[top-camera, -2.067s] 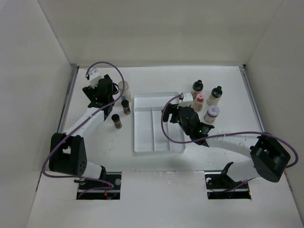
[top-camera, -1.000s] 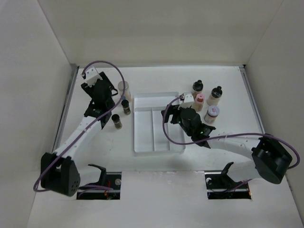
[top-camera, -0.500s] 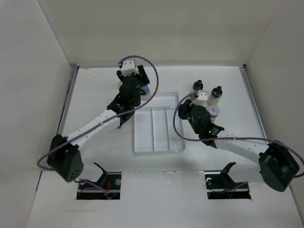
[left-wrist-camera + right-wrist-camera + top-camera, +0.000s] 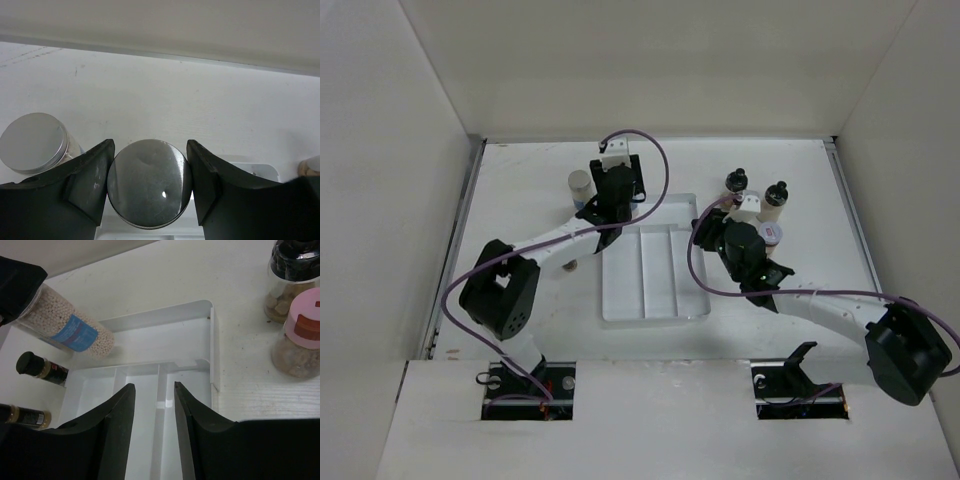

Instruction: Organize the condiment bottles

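Note:
In the left wrist view my left gripper [image 4: 150, 145] is shut on the round silver cap of a condiment bottle [image 4: 149, 182]. The right wrist view shows that bottle [image 4: 70, 326] as clear, full of pale beads, with a blue label, hanging tilted over the far left corner of the white tray [image 4: 165, 330]. My right gripper [image 4: 153, 386] is open over the tray's right compartments, nothing between its fingers. From above, the left gripper [image 4: 619, 190] is at the tray's [image 4: 660, 285] far edge and the right gripper [image 4: 713, 232] at its right side.
A silver-capped jar [image 4: 580, 183] stands left of the held bottle. Two small dark-capped bottles [image 4: 40, 369] [image 4: 20, 415] stand left of the tray. Right of the tray stand a black-capped jar [image 4: 292, 275], a pink-capped jar [image 4: 302, 335] and another black-capped bottle [image 4: 777, 192].
My left arm has swung right from the bottles on the left, carrying the blue-labelled bottle to the tray's far edge. The right gripper has shifted slightly right over the tray.

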